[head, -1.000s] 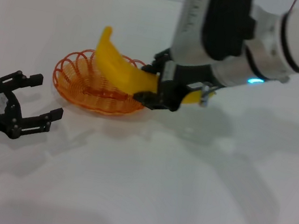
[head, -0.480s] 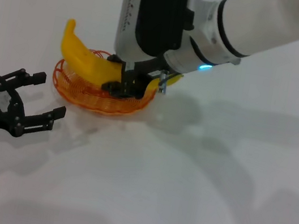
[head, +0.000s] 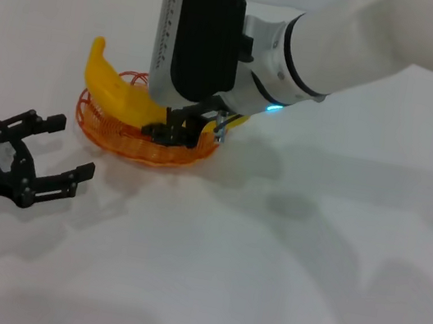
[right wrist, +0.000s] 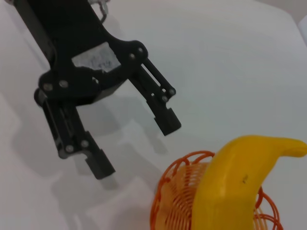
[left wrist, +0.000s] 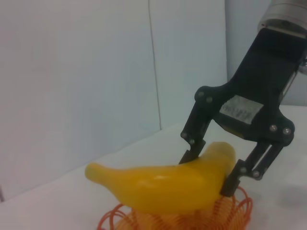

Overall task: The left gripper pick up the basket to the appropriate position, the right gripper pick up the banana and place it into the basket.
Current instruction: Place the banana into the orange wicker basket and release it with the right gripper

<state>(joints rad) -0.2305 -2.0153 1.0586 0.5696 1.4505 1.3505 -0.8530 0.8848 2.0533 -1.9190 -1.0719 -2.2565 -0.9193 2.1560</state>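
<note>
The orange wire basket (head: 96,124) sits on the white table. My right gripper (head: 174,128) hangs low over it, shut on the yellow banana (head: 116,89). The banana lies across the basket, one end poking past the far-left rim. In the left wrist view the right gripper (left wrist: 209,166) pinches the banana (left wrist: 158,184) just above the basket (left wrist: 232,212). My left gripper (head: 53,154) hovers open above the table left of and nearer than the basket, apart from it. The right wrist view shows the left gripper (right wrist: 137,145) open beside the basket (right wrist: 173,190) and banana (right wrist: 232,191).
The white table (head: 281,273) stretches bare to the right and toward me. A pale wall (left wrist: 72,72) rises behind the table's far edge. The bulky right arm (head: 336,41) reaches across above the basket from the right.
My right gripper has carried the banana leftward and down, from beside the basket's right rim to low over its middle. The left gripper has barely shifted.
</note>
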